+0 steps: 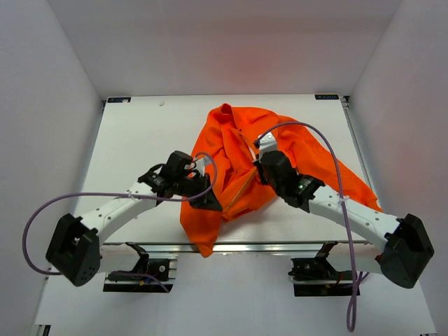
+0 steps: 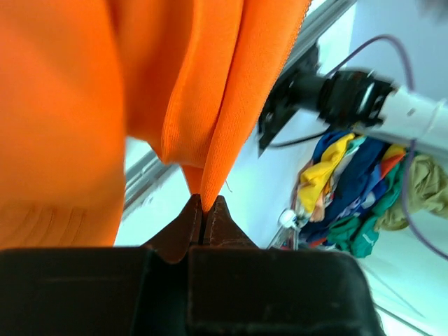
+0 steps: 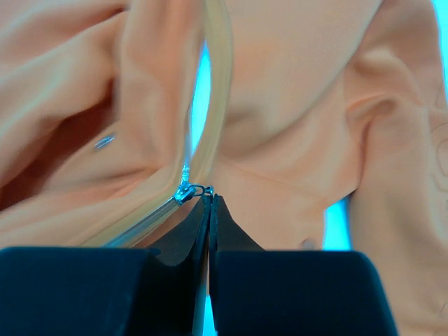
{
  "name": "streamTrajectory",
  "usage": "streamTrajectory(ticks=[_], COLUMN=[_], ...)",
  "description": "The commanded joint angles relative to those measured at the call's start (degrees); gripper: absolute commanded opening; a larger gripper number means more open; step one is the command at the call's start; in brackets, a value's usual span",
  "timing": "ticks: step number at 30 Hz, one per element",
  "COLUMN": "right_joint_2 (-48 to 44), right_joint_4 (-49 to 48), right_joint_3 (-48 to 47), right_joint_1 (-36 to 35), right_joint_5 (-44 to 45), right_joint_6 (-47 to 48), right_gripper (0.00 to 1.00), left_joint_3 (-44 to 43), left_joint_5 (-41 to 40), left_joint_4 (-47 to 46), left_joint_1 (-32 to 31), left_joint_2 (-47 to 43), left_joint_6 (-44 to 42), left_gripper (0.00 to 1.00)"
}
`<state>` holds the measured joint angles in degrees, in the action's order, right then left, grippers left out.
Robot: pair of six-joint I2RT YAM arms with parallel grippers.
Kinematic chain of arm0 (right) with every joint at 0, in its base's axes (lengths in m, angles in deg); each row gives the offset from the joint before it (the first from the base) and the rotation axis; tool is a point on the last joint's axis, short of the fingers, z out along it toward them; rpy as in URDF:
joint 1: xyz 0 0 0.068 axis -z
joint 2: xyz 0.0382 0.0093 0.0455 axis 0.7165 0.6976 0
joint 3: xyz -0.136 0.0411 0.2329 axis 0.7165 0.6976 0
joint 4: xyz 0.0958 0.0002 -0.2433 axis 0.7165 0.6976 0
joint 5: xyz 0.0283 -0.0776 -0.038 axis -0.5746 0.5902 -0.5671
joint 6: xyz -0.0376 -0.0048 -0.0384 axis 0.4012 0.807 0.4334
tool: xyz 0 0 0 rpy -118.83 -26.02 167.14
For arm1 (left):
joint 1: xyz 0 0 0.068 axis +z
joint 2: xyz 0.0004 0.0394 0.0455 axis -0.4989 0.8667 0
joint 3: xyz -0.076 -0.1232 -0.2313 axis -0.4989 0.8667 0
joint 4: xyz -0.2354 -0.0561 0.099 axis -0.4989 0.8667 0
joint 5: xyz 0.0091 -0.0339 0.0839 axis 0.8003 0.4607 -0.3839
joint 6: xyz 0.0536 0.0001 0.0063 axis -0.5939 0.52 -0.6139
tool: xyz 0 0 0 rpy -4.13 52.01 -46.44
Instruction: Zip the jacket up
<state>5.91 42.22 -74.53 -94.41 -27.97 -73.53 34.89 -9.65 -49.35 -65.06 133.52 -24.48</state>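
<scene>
The bright orange jacket [image 1: 238,161] lies crumpled at the table's middle, its hem hanging over the near edge. My left gripper [image 1: 207,201] is shut on the jacket's bottom corner; in the left wrist view the orange fabric [image 2: 210,126] runs into the closed gripper [image 2: 202,205]. My right gripper [image 1: 260,166] is over the jacket's front. In the right wrist view it [image 3: 209,198] is shut on the metal zipper pull [image 3: 187,190], with the pale zipper [image 3: 210,105] split open above the slider and joined below it.
The white table [image 1: 147,133] has white walls on three sides. A purple cable [image 1: 329,150] loops over the right arm above the jacket. In the left wrist view a heap of coloured clothes [image 2: 357,189] lies beyond the table's near rail [image 2: 147,175].
</scene>
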Motion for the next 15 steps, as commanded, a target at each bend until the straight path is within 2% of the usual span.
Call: streamTrajectory(ticks=[1, 5, 9, 15], right_joint_2=[1.9, 11.3, 21.6, 40.7], right_joint_4=[-8.9, -16.2, -21.3, -19.9], right_joint_3=[-2.5, -6.0, -13.8, -37.6], right_joint_1=[8.8, 15.1, 21.1, 30.3], right_joint_5=[1.7, -3.4, -6.5, -11.5], right_joint_6=[4.4, 7.8, 9.8, 8.8], right_gripper=[0.0, 0.0, 0.0, 0.0], left_joint_3=[7.5, 13.7, 16.9, 19.3], left_joint_5=[3.2, 3.0, 2.8, 2.7], left_joint_4=[12.7, 13.5, 12.1, 12.1], left_joint_1=[-0.9, -1.0, -1.0, -1.0], left_joint_2=[-7.5, -12.6, -14.3, -14.8], left_joint_6=[-1.1, 2.2, 3.7, 4.3], left_gripper=[0.0, 0.0, 0.0, 0.0])
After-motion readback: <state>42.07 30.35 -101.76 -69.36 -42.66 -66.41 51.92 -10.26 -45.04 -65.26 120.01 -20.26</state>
